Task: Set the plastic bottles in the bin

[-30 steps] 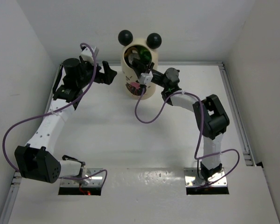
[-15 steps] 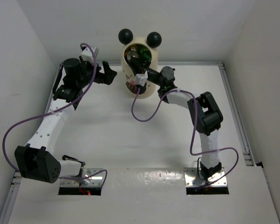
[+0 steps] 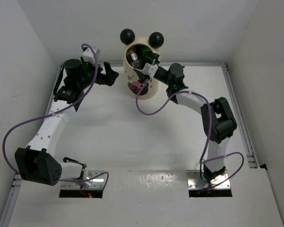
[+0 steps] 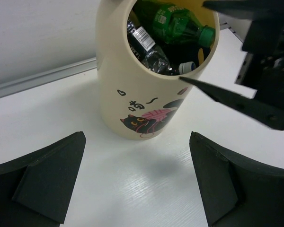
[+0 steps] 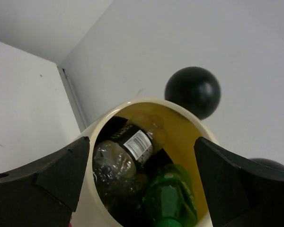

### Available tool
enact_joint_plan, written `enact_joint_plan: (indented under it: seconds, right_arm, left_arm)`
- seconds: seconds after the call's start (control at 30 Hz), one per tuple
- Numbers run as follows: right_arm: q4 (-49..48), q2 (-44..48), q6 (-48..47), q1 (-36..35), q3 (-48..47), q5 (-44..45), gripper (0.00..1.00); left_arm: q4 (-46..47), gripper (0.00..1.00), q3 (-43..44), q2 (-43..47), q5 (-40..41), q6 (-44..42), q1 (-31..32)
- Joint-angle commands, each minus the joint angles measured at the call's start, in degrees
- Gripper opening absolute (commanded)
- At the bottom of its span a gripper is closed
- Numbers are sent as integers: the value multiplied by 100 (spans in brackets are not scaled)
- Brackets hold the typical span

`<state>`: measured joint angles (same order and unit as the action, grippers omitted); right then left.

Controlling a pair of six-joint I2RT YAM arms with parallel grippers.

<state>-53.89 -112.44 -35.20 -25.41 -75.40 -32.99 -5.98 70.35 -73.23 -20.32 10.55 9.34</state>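
Table (image 3: 132, 137) white, flat, smooth. Left arm (image 3: 52, 123) bent, left gripper (image 4: 137, 179) spread wide, empty, facing the bin (image 4: 118, 90). Right arm (image 3: 199, 101) stretched out, right gripper (image 5: 141, 165) fingers apart, holding nothing, over the rim. Bin cream, round, glossy, upright at the table's far edge. Inside lie a green bottle (image 4: 173, 21) and crinkled clear bottles (image 4: 154, 59).

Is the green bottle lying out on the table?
No, the green bottle sits inside the bin, just below its rim.

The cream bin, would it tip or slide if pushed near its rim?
Probably tips: the bin is tall and narrow. The green bottle and others inside likely add little weight, so it may slide on the table.
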Motion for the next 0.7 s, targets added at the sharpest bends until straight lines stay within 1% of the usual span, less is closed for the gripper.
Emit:
enact_joint_plan:
  seconds: [0.0,0.03,0.07,0.1,0.13,0.17,0.2,0.23,0.27,0.3,0.33,0.37,0.4,0.43,0.47,0.53,0.57,0.6,0.63,0.67]
  right_arm:
    - [62,854,1198,54,191,-181,90]
    - [115,1299,1374,54,270,-277,90]
    - [211,1460,1985,54,288,-287,89]
    - [604,1593,2182,36,271,-287,88]
    - [773,2012,2523,53,236,-156,88]
    - [1157,2138,2849,62,175,-94,88]
    - [1805,2391,3061,80,122,-24,88]
    - [2186,2489,3167,106,-139,168,88]
    - [2947,2673,3403,176,-238,344,88]
    - [3789,2840,3484,238,-317,503,88]
    - [4172,2929,3642,412,-431,609,89]
    - [4846,3234,3669,484,-397,784,91]
    - [5305,3342,3765,571,-336,942,95]
    - [5519,3465,3792,859,-127,1031,96]
    - [5851,3849,3827,949,84,1093,98]
    - [6223,4071,3898,1264,419,1321,100]
    - [6372,4299,3959,1484,534,1374,100]
    - [6399,4545,4020,1799,970,1366,100]
    - [6417,4747,4169,1933,1096,1314,100]
    - [6504,4810,4179,2256,1210,1287,100]
  left_arm:
    - [114,99,225,151,-60,-44,-12]
    - [114,99,225,212,-60,-44,-12]
    - [62,99,225,213,-60,-44,-12]
    - [-51,99,277,213,-60,-44,-12]
    - [-183,99,434,213,-60,-44,-12]
    - [-358,99,567,135,-60,-166,-12]
    - [-630,99,733,38,-173,-289,-12]
    - [-1285,99,1118,-85,-174,-394,-12]
    - [-1622,99,1278,-208,-174,-622,-12]
    - [-1939,99,1419,-418,-70,-737,-12]
    - [-2543,99,1542,-498,105,-790,-12]
    - [-2792,99,1726,-560,324,-791,-12]
    - [-2977,99,1728,-561,535,-791,-12]
    - [-3092,99,1728,-474,885,-791,-12]
    - [-3094,99,1476,-360,1037,-713,-64]
    - [-2946,99,1132,-96,1405,-519,-64]
    - [-2857,99,991,79,1408,-431,-64]
    - [-2856,99,920,81,1468,-352,-64]
    - [-2856,99,867,81,1469,-282,-116]
    - [-2856,99,867,81,1469,-281,-117]
